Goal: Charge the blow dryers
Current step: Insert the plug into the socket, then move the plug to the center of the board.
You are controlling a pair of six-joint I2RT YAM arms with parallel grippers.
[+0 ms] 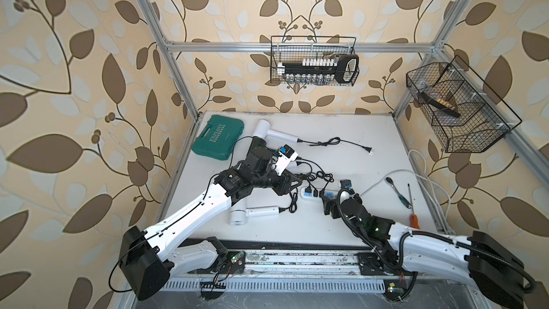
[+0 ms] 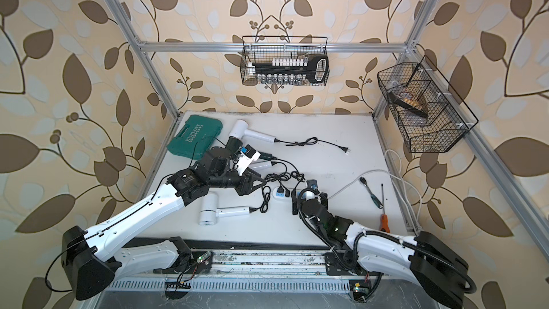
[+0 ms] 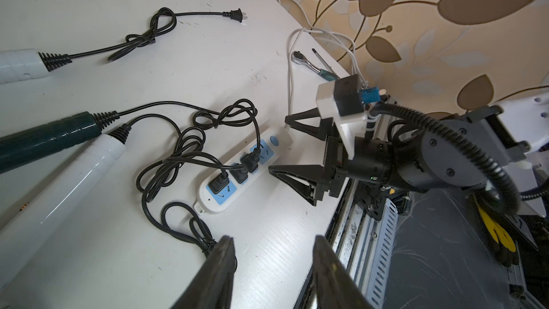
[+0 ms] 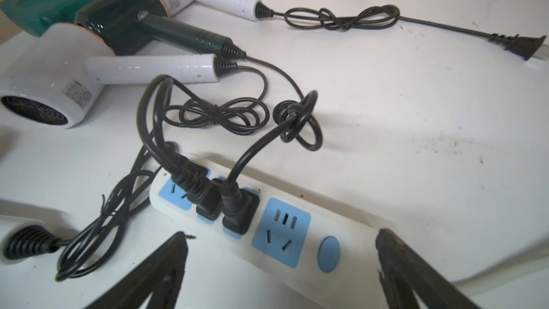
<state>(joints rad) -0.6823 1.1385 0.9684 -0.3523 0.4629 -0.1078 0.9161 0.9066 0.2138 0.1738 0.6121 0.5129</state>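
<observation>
The blow dryers lie on the white table point(image 1: 341, 227). One white dryer point(image 1: 269, 132) is at the back, and its plug point(image 1: 369, 150) lies loose on the table. A dark green dryer point(image 4: 124, 22) and a white one point(image 4: 74, 90) lie side by side, partly under my left arm. Another white dryer point(image 1: 252, 214) lies nearer the front. Three black plugs sit in the power strip point(image 4: 353, 233), and one blue socket point(image 4: 282, 230) is free. My right gripper point(image 4: 282, 233) is open, straddling the strip's switch end. My left gripper point(image 3: 271, 243) hovers open and holds nothing.
A teal case point(image 1: 218, 138) lies at the back left. A ratchet point(image 1: 398, 190) and an orange-handled screwdriver point(image 1: 412, 206) lie at the right, by a white cable point(image 1: 416, 170). Wire baskets point(image 1: 315, 60) point(image 1: 457, 108) hang on the frame.
</observation>
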